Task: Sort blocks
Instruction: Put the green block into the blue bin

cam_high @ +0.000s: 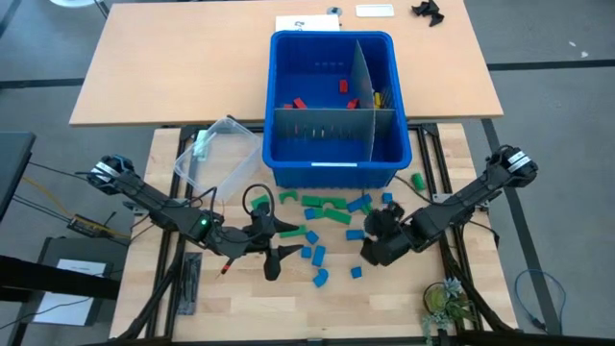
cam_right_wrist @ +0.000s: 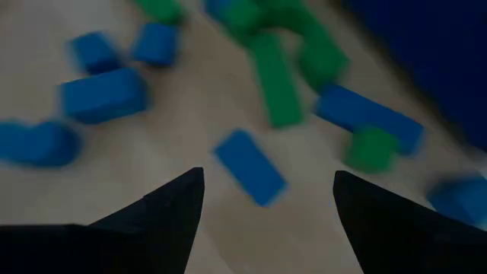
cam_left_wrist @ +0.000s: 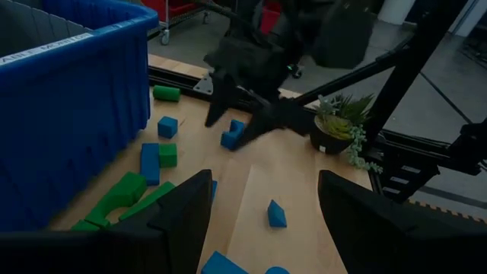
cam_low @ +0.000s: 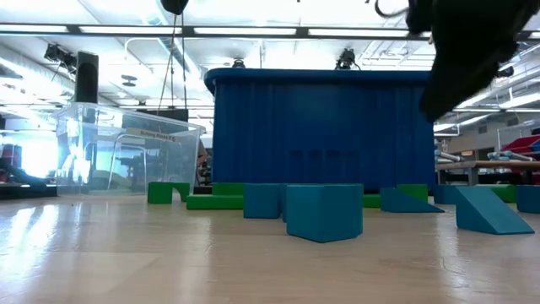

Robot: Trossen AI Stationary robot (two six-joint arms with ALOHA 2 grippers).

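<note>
Many blue and green blocks lie on the table before the bin. Both end effectors, left and right, spread, empty. Risk: right's descent nudging crowded neighbours, spoiling its grasp.

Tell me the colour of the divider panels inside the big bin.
Grey: the divider panels split the blue bin into compartments. The high view shows them best.

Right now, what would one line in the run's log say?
left gripper: jaws open, empty, over table | right gripper: jaws open, empty, above blue and green blocks | red blocks in blue bin
</note>
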